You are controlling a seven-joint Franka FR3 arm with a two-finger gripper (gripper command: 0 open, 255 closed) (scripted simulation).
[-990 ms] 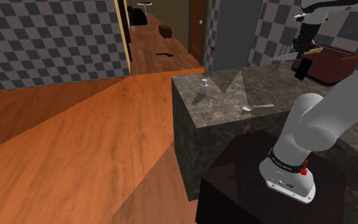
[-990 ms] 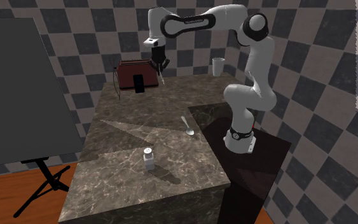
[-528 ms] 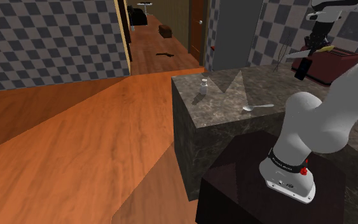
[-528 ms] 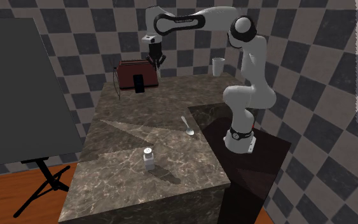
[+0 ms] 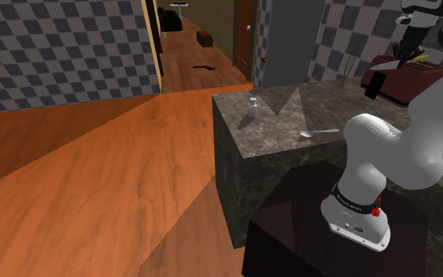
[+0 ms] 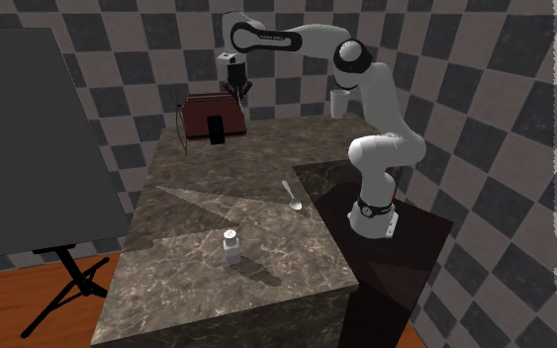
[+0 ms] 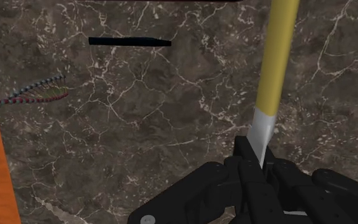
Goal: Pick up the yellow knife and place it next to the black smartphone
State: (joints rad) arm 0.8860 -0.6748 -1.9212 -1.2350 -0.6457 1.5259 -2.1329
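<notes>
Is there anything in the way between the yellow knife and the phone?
No, nothing visible. The pincer holds the knife above the counter, and only bare counter lies between it and the phone. A dark red box stands right behind the phone, not in the way.

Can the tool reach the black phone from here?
Probably yes: the tool, shut on the knife, hangs over the counter near the phone, with bare counter between them.
</notes>
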